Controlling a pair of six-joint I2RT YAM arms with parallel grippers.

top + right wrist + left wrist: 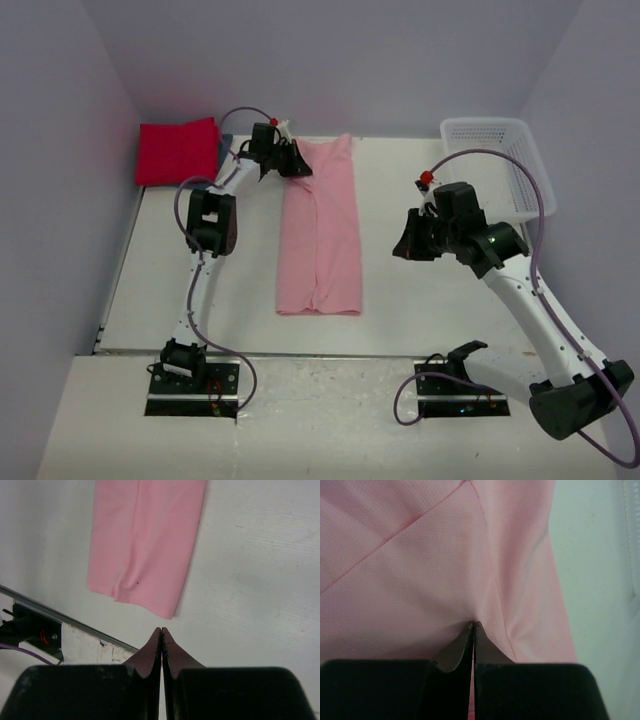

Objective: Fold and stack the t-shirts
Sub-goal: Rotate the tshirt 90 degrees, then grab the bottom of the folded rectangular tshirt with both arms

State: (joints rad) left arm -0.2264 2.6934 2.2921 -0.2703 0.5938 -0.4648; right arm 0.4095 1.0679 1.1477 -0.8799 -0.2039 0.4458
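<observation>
The pale pink t-shirt lies folded into a long narrow strip in the middle of the table. My left gripper is at its far left corner, shut and pinching the cloth. In the left wrist view the pink cloth puckers at the closed tips of the left gripper. The crimson-red folded t-shirt lies at the far left corner, with a thin dark teal edge beside it. My right gripper is shut and empty, above bare table right of the pink shirt. In the right wrist view its tips are just off the shirt's near corner.
A white mesh basket stands at the far right. The table's near edge with a metal rail runs just below the pink shirt's hem. Walls close in on the left, back and right.
</observation>
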